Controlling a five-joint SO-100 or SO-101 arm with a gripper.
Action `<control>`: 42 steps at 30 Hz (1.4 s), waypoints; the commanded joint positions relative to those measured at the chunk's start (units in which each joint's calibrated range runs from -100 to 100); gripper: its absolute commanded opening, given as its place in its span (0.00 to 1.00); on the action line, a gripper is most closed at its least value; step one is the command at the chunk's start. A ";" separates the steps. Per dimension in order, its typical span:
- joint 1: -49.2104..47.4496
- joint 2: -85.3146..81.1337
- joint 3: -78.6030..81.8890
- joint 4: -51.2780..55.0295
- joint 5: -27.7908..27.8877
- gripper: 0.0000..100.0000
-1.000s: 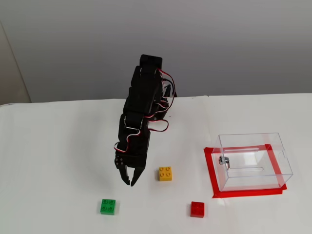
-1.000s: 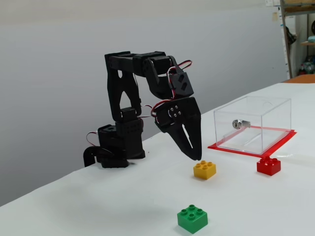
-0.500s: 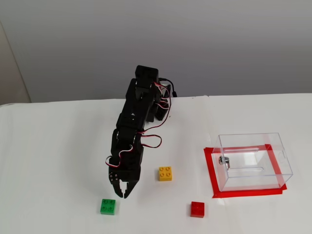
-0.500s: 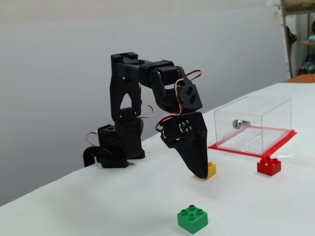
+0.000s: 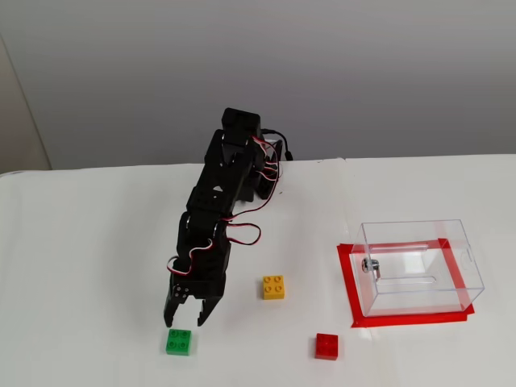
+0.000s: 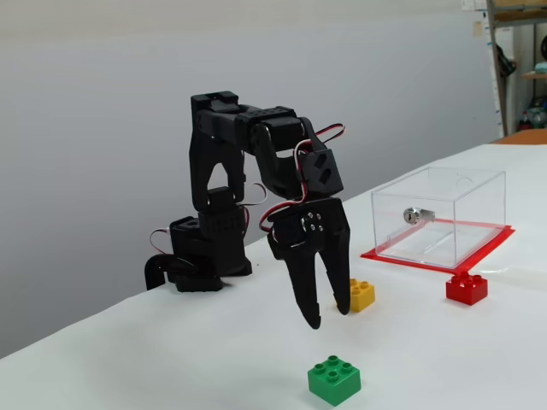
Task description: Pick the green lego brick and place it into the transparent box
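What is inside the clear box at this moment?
The clear box holds no brick; only a small metal fitting shows on its wall. The green brick lies on the table, below the open tool.

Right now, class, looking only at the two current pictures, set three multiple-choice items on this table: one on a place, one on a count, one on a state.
1. Where is the green lego brick?
A. inside the transparent box
B. on the table, just below the gripper's tips in the high fixed view
C. stacked on the red brick

2. How many loose bricks lie on the table?
A. two
B. three
C. five

3. How is the gripper?
A. open, holding nothing
B. shut on the yellow brick
C. out of sight

Key: 1 B, the transparent box is empty. 2 B, green, yellow brick, red brick. 3 A, a gap shows between its fingers.
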 commanded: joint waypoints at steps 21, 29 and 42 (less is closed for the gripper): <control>-1.37 8.62 -6.13 -3.87 2.65 0.45; -0.78 13.54 -9.39 -3.26 0.77 0.45; -0.78 15.58 -9.30 -3.26 -3.25 0.45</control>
